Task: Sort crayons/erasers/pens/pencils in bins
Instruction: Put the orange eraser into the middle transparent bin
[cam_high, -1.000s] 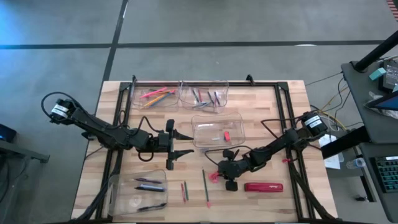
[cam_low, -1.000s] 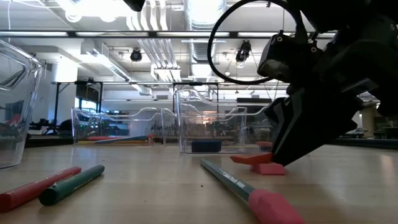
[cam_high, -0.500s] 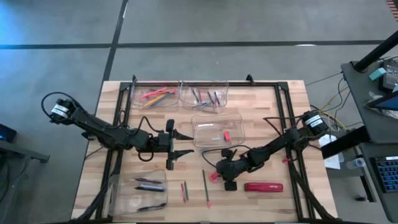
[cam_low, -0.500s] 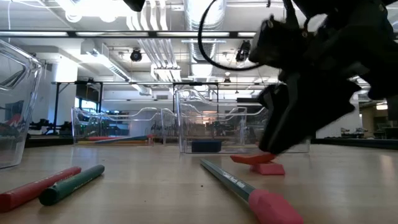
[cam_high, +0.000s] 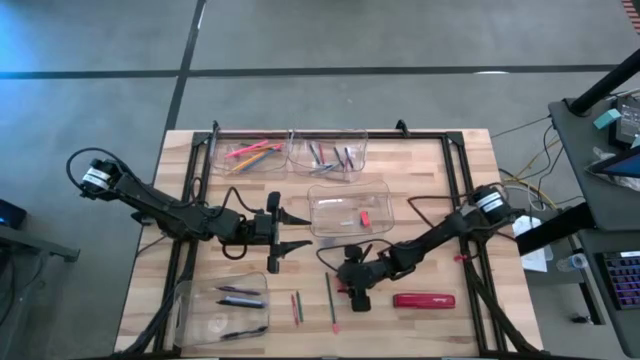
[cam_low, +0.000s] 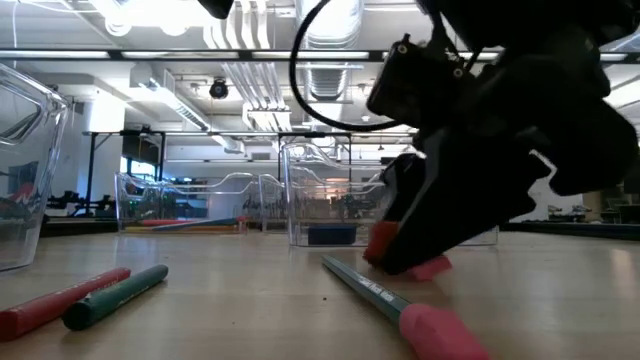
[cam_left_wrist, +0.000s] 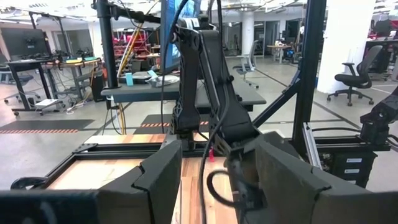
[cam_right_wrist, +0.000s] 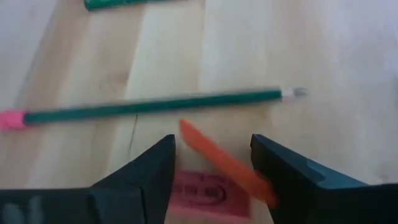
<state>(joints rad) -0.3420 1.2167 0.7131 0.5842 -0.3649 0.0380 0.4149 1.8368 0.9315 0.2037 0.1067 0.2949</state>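
We are seeing the right gripper (cam_right_wrist: 211, 168) hanging low, fingers spread and holding nothing, straddling a small pink rectangular eraser (cam_right_wrist: 205, 194) and an orange wedge-shaped eraser (cam_right_wrist: 227, 163) beside the long green pencil (cam_right_wrist: 155, 104), probably lining up a pick for the clear plastic bin (cam_high: 349, 209). The eraser's near end is running under the fingers, and the left gripper (cam_high: 288, 230), open and empty, is waiting mid-table.

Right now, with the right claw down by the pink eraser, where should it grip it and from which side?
Grip the pink eraser across its short width, coming in at a slant from the right: it lies flat on the table, a stubby block. The right claw is open and already straddles it. An orange wedge lies across its top, so both would likely be pinched together; the green pencil lies beyond.
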